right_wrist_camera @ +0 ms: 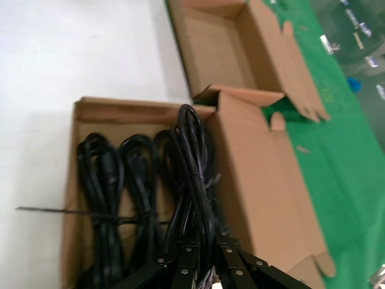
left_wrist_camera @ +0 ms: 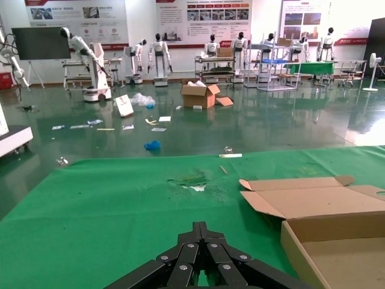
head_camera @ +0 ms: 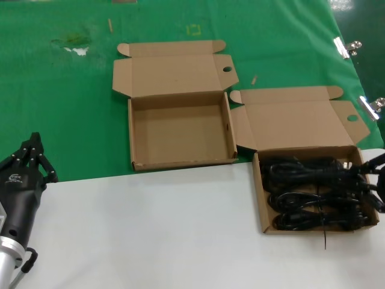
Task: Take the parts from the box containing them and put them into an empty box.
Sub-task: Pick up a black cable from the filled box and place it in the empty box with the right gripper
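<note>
The empty box (head_camera: 180,129) lies open on the green cloth at the centre, its lid folded back. To its right, on the white table, the box containing them (head_camera: 262,205) holds several black coiled parts (head_camera: 313,195). My right gripper (right_wrist_camera: 203,247) is over that box, shut on one coiled part (right_wrist_camera: 192,174), which stands higher than the others (right_wrist_camera: 102,192) beside it. In the head view this gripper (head_camera: 372,164) shows only at the right edge. My left gripper (head_camera: 33,153) waits shut and empty at the lower left, its fingertips (left_wrist_camera: 200,232) aimed over the cloth beside the empty box (left_wrist_camera: 337,241).
The green cloth (head_camera: 60,108) covers the far half of the surface, and the white table top (head_camera: 150,229) the near half. Metal clips (head_camera: 344,47) lie at the cloth's right edge. Both boxes' open lids (head_camera: 295,117) stand towards the far side.
</note>
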`<action>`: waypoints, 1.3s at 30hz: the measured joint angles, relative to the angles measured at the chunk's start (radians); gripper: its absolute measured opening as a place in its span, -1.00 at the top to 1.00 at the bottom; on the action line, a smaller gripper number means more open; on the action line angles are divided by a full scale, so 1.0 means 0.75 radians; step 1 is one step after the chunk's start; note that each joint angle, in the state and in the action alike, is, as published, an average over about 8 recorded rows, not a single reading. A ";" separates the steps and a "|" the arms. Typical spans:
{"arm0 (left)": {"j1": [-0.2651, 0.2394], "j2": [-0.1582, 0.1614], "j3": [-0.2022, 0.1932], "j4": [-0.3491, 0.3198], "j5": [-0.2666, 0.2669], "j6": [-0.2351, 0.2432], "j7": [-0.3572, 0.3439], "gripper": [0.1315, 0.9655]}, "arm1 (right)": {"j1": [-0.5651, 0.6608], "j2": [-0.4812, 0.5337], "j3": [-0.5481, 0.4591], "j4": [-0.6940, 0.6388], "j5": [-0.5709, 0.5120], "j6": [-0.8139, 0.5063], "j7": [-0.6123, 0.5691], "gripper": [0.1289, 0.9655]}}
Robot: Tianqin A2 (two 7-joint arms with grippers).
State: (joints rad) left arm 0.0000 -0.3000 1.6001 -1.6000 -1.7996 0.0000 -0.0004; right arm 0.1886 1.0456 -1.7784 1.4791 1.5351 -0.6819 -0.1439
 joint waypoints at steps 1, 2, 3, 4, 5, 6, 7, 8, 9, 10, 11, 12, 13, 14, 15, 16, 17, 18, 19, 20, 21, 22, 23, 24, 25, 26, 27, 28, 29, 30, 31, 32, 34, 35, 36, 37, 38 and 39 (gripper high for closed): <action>0.000 0.000 0.000 0.000 0.000 0.000 0.000 0.98 | 0.006 0.002 0.004 0.007 0.000 0.000 0.008 0.91; 0.000 0.000 0.000 0.000 0.000 0.000 0.000 0.98 | 0.014 0.004 0.008 0.014 0.000 0.001 0.016 0.91; 0.000 0.000 0.000 0.000 0.000 0.000 0.000 0.98 | 0.023 0.004 0.012 0.021 -0.002 0.002 0.025 0.91; 0.000 0.000 0.000 0.000 0.000 0.000 0.000 0.98 | 0.032 0.004 0.014 0.028 -0.004 0.003 0.035 0.91; 0.000 0.000 0.000 0.000 0.000 0.000 0.000 0.98 | 0.043 0.001 0.017 0.036 -0.008 0.006 0.046 0.91; 0.000 0.000 0.000 0.000 0.000 0.000 0.000 0.98 | 0.054 -0.003 0.018 0.044 -0.014 0.009 0.057 0.91; 0.000 0.000 0.000 0.000 0.000 0.000 0.000 0.98 | 0.067 -0.008 0.018 0.053 -0.021 0.013 0.069 0.91; 0.000 0.000 0.000 0.000 0.000 0.000 0.000 0.98 | 0.080 -0.017 0.016 0.062 -0.031 0.017 0.082 0.91; 0.000 0.000 0.000 0.000 0.000 0.000 0.000 0.98 | 0.094 -0.027 0.013 0.071 -0.042 0.022 0.096 0.91; 0.000 0.000 0.000 0.000 0.000 0.000 0.000 0.98 | 0.109 -0.041 0.007 0.080 -0.056 0.028 0.109 0.91; 0.000 0.000 0.000 0.000 0.000 0.000 0.000 0.98 | 0.123 -0.056 0.000 0.088 -0.072 0.033 0.122 0.91; 0.000 0.000 0.000 0.000 0.000 0.000 0.000 0.98 | 0.139 -0.075 -0.009 0.096 -0.090 0.039 0.134 0.91; 0.000 0.000 0.000 0.000 0.000 0.000 0.000 0.98 | 0.154 -0.097 -0.019 0.102 -0.108 0.045 0.144 0.91; 0.000 0.000 0.000 0.000 0.000 0.000 0.000 0.98 | 0.169 -0.120 -0.031 0.106 -0.127 0.050 0.153 0.91; 0.000 0.000 0.000 0.000 0.000 0.000 0.000 0.98 | 0.185 -0.145 -0.044 0.109 -0.146 0.055 0.161 0.91; 0.000 0.000 0.000 0.000 0.000 0.000 0.000 0.98 | 0.202 -0.173 -0.059 0.109 -0.167 0.060 0.168 0.91; 0.000 0.000 0.000 0.000 0.000 0.000 0.000 0.98 | 0.218 -0.202 -0.074 0.108 -0.188 0.064 0.174 0.91; 0.000 0.000 0.000 0.000 0.000 0.000 0.000 0.98 | 0.234 -0.232 -0.090 0.105 -0.208 0.068 0.179 0.91; 0.000 0.000 0.000 0.000 0.000 0.000 0.000 0.98 | 0.252 -0.264 -0.106 0.100 -0.230 0.072 0.183 0.91; 0.000 0.000 0.000 0.000 0.000 0.000 0.000 0.98 | 0.269 -0.296 -0.122 0.094 -0.250 0.076 0.187 0.91; 0.000 0.000 0.000 0.000 0.000 0.000 0.000 0.98 | 0.286 -0.328 -0.139 0.085 -0.271 0.079 0.190 0.91; 0.000 0.000 0.000 0.000 0.000 0.000 0.000 0.98 | 0.304 -0.363 -0.156 0.074 -0.293 0.081 0.193 0.91; 0.000 0.000 0.000 0.000 0.000 0.000 0.000 0.98 | 0.323 -0.398 -0.173 0.061 -0.315 0.084 0.196 0.91; 0.000 0.000 0.000 0.000 0.000 0.000 0.000 0.98 | 0.340 -0.432 -0.189 0.047 -0.336 0.086 0.199 0.91; 0.000 0.000 0.000 0.000 0.000 0.000 0.000 0.98 | 0.359 -0.466 -0.205 0.029 -0.357 0.089 0.201 0.91; 0.000 0.000 0.000 0.000 0.000 0.000 0.000 0.98 | 0.378 -0.501 -0.220 0.009 -0.377 0.091 0.203 0.91; 0.000 0.000 0.000 0.000 0.000 0.000 0.000 0.98 | 0.396 -0.534 -0.234 -0.012 -0.395 0.094 0.204 0.91; 0.000 0.000 0.000 0.000 0.000 0.000 0.000 0.98 | 0.415 -0.567 -0.248 -0.037 -0.413 0.097 0.204 0.91; 0.000 0.000 0.000 0.000 0.000 0.000 0.000 0.98 | 0.434 -0.600 -0.261 -0.063 -0.430 0.101 0.202 0.91; 0.000 0.000 0.000 0.000 0.000 0.000 0.000 0.98 | 0.452 -0.630 -0.274 -0.091 -0.443 0.106 0.199 0.91; 0.000 0.000 0.000 0.000 0.000 0.000 0.000 0.98 | 0.471 -0.661 -0.285 -0.122 -0.455 0.111 0.194 0.91; 0.000 0.000 0.000 0.000 0.000 0.000 0.000 0.98 | 0.489 -0.691 -0.296 -0.154 -0.466 0.117 0.186 0.91; 0.000 0.000 0.000 0.000 0.000 0.000 0.000 0.98 | 0.524 -0.746 -0.316 -0.224 -0.480 0.132 0.165 0.91; 0.000 0.000 0.000 0.000 0.000 0.000 0.000 0.98 | 0.541 -0.771 -0.325 -0.260 -0.485 0.140 0.152 0.91; 0.000 0.000 0.000 0.000 0.000 0.000 0.000 0.98 | 0.556 -0.794 -0.333 -0.294 -0.488 0.148 0.138 0.91; 0.000 0.000 0.000 0.000 0.000 0.000 0.000 0.98 | 0.572 -0.817 -0.341 -0.330 -0.490 0.157 0.124 0.91; 0.000 0.000 0.000 0.000 0.000 0.000 0.000 0.98 | 0.587 -0.838 -0.347 -0.366 -0.491 0.166 0.109 0.91; 0.000 0.000 0.000 0.000 0.000 0.000 0.000 0.98 | 0.601 -0.856 -0.353 -0.401 -0.491 0.174 0.095 0.91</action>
State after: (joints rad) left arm 0.0000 -0.3000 1.6000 -1.6000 -1.7996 0.0000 -0.0004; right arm 0.6390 0.4032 -2.0433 1.1784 1.1665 -0.5511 -0.0729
